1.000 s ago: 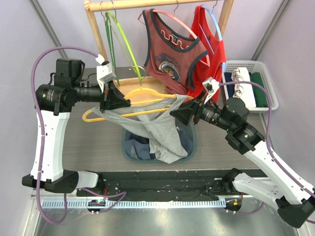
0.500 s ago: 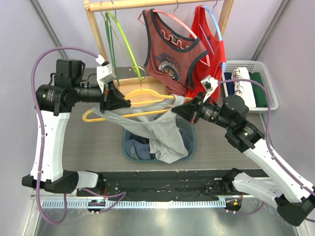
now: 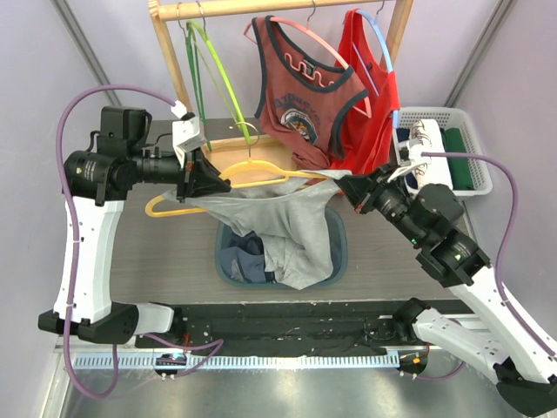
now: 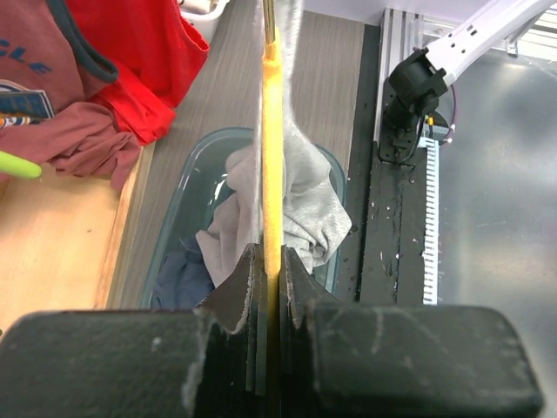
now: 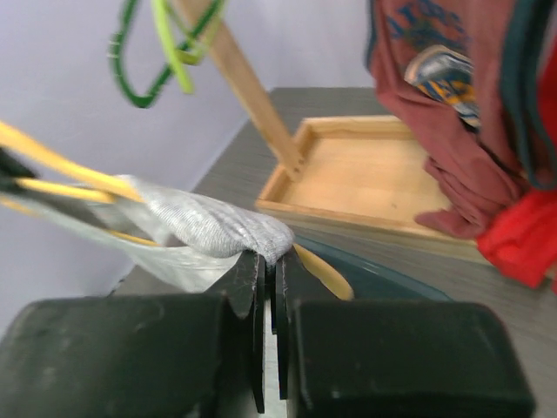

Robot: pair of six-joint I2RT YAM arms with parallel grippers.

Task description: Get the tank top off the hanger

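Note:
A grey tank top (image 3: 278, 226) hangs from a yellow hanger (image 3: 252, 170) above a bin. My left gripper (image 3: 218, 181) is shut on the hanger's left arm; in the left wrist view the yellow bar (image 4: 271, 174) runs straight out from between the fingers (image 4: 300, 279), with grey cloth (image 4: 305, 200) draped beside it. My right gripper (image 3: 348, 187) is shut on the tank top's right strap, pulled taut to the right. The right wrist view shows the bunched grey fabric (image 5: 209, 226) pinched at the fingertips (image 5: 252, 270), beside the hanger's yellow tip (image 5: 322, 270).
A blue bin (image 3: 335, 261) of clothes sits under the tank top. Behind, a wooden rack (image 3: 261, 7) carries a green hanger (image 3: 218, 70), a maroon tank top (image 3: 305, 87) and a red one (image 3: 370, 96). A white basket (image 3: 470, 148) of folded clothes stands at right.
My right gripper closed on the tank top's right strap and drew it rightwards, stretching the cloth toward the hanger's right end. The left arm stayed still with the hanger.

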